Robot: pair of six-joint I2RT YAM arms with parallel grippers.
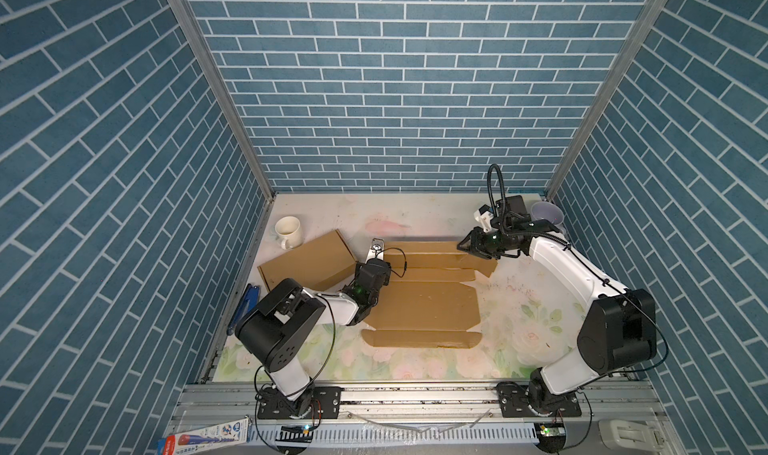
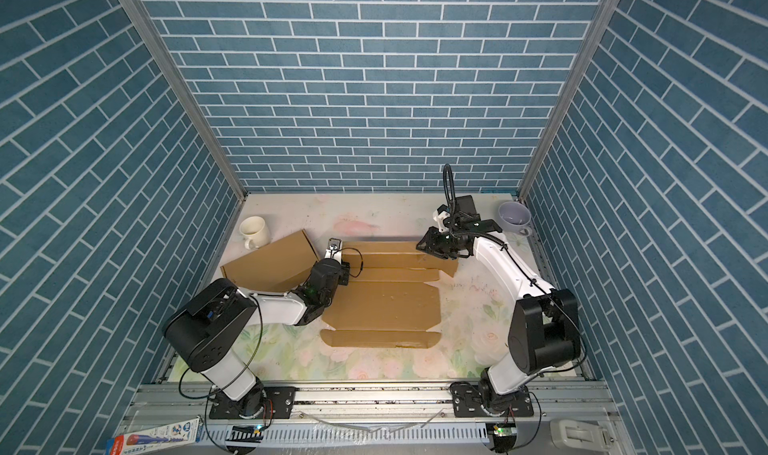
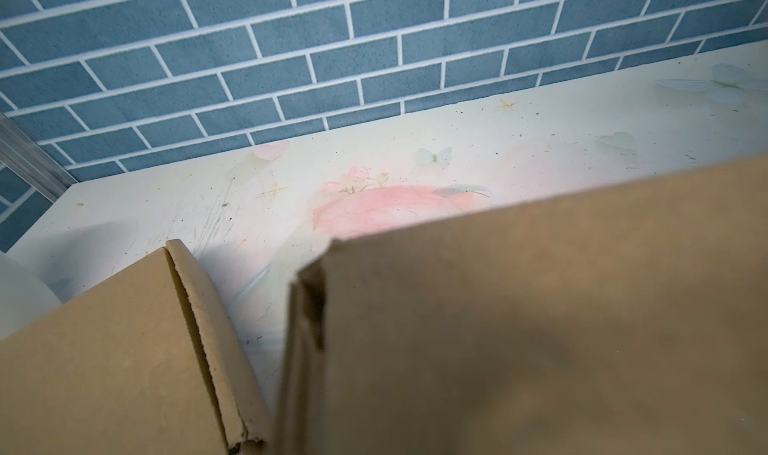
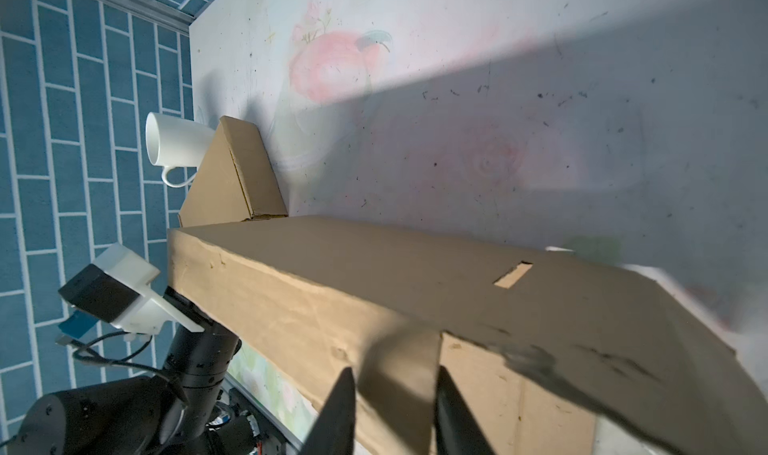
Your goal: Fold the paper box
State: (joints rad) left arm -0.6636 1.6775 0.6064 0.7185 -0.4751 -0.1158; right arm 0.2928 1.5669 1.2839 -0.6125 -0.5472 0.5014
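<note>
Both top views: the box (image 1: 424,303) lies unfolded right of the mug (image 1: 288,230), its far wall (image 1: 432,250) raised. The left gripper (image 1: 375,255) is at the wall's mug-side end, the right gripper (image 1: 460,246) at the opposite end.
Left wrist: the wall fills the lower right of the view and the pincer is hidden, clenched.
Right wrist: the fingers (image 4: 340,407) stand apart astride a flap (image 4: 399,374); whether they grip it I cannot tell.

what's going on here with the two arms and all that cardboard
Two robot arms are folding a flat cardboard box blank on the table. Its far panel is raised. The left gripper is shut at that panel's left end, though a grip can't be confirmed; the right gripper is at the right end, jaws apart at a side flap. The near flap lies flat. A finished box sits beside a white mug.
</note>
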